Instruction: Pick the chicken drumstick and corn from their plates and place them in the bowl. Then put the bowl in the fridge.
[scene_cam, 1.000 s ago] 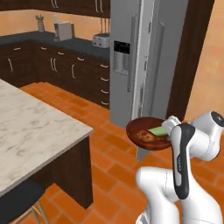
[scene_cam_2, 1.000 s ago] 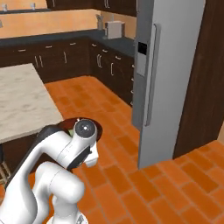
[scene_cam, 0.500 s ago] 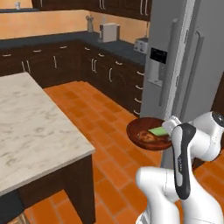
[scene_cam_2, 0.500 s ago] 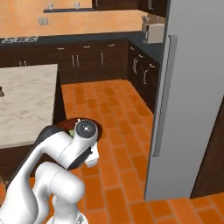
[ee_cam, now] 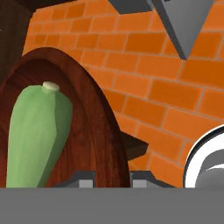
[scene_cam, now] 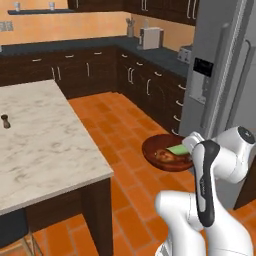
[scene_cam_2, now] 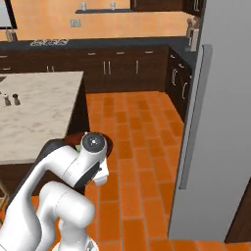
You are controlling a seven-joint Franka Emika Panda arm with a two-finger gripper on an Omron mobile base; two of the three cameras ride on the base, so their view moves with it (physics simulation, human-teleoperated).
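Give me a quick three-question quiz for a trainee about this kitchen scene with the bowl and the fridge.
1. True or false: the bowl rests on the marble counter.
2. Multiple choice: in the left base view, which foods lie in the bowl? A) corn alone B) corn and chicken drumstick C) nothing
3. Short answer: are the fridge doors open or closed?

Key
1. False: it is held up over the orange tile floor, its rim between the gripper fingers.
2. B.
3. The right-hand door is open.
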